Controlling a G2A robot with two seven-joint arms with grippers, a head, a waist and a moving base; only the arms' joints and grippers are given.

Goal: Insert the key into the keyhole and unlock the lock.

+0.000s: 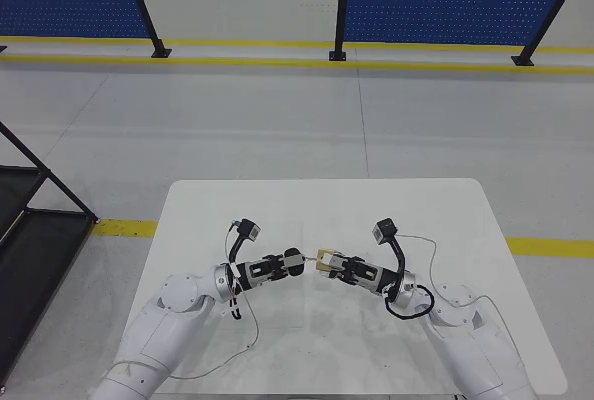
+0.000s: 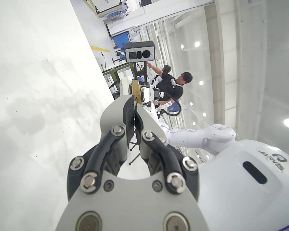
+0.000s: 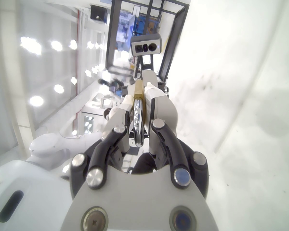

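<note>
Both arms meet above the middle of the white table (image 1: 377, 210). My right gripper (image 1: 331, 264) (image 3: 139, 88) is shut on a brass padlock (image 1: 324, 258) (image 3: 137, 94), whose silver shackle (image 3: 137, 121) points back toward the wrist. My left gripper (image 1: 297, 262) (image 2: 134, 104) faces it, fingers pressed together on the key, whose black head sticks out on both sides of them and whose silver shaft points toward the padlock. In the top view the padlock (image 2: 136, 92) sits a short gap beyond the left fingertips, with the key's shaft across the gap. I cannot make out the keyhole.
A black metal rack (image 1: 17, 230) stands on the floor off the table's left side. Yellow floor tape (image 1: 557, 246) runs behind the table, and blue barriers (image 1: 437, 20) stand far back. A black cable (image 1: 415, 300) loops at the right wrist.
</note>
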